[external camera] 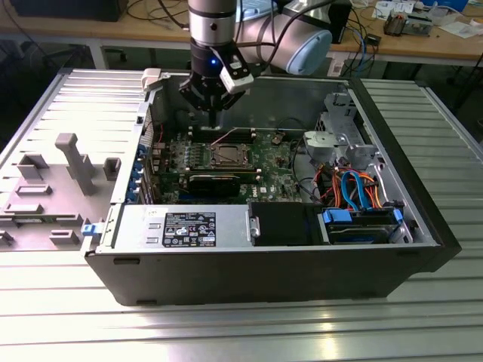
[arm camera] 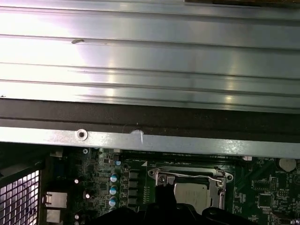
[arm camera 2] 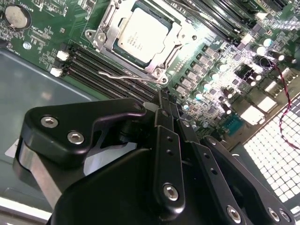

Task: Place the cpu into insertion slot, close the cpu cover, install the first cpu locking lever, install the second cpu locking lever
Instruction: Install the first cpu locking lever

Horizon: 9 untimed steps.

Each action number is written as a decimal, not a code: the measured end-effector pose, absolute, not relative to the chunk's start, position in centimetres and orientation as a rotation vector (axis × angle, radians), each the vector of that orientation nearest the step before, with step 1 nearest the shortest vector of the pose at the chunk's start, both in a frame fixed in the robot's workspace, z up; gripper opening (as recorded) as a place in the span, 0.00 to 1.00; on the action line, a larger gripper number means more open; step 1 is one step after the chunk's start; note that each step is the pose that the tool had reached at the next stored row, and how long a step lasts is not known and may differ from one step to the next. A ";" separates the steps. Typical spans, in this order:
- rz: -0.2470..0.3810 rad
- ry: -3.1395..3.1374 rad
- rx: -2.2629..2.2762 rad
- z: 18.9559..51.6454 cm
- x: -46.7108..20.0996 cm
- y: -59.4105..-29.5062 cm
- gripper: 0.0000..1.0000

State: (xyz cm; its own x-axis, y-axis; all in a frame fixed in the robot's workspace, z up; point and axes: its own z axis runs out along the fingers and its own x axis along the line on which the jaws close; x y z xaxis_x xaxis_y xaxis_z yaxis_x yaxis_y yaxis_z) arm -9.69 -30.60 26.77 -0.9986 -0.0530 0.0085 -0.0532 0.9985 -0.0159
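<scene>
1. The gripper [arm camera 2: 164, 98], its jaws pressed together on nothing, hangs over the green motherboard [arm camera 2: 42, 47]. It is just beside the insertion slot [arm camera 2: 100, 37], toward the computer case's [external camera: 264, 279] far wall in the exterior view.
2. The cpu [arm camera 2: 142, 35] lies in that slot, with the cpu cover [arm camera 2: 176, 33] down around it.
3. A wire locking lever [arm camera 2: 124, 75] along the slot's edge looks unlatched. A push off its line could let it slip from the fingertips and spring back, or bend.
4. Capacitors and memory slots crowd the slot, so a stray descent risks striking them.
5. The case lies open on a ribbed metal table [external camera: 226, 332]. A cluttered wooden workbench [external camera: 423, 45] stands behind.
</scene>
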 end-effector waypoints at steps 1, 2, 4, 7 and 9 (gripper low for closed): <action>0.025 -3.132 0.071 26.7 -9.7 -30.6 0.11; 0.026 -3.133 0.062 26.7 -9.6 -30.6 0.11; 0.026 -3.133 0.062 26.7 -9.6 -30.6 0.11; 0.026 -3.133 0.062 26.7 -9.6 -30.6 0.11; 0.026 -3.133 0.062 26.7 -9.6 -30.6 0.11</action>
State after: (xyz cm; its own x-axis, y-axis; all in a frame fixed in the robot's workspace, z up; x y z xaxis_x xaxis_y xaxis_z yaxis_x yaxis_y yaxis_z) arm -9.62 -30.57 26.69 -0.9992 -0.0395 0.0085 -0.0397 0.9991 -0.0164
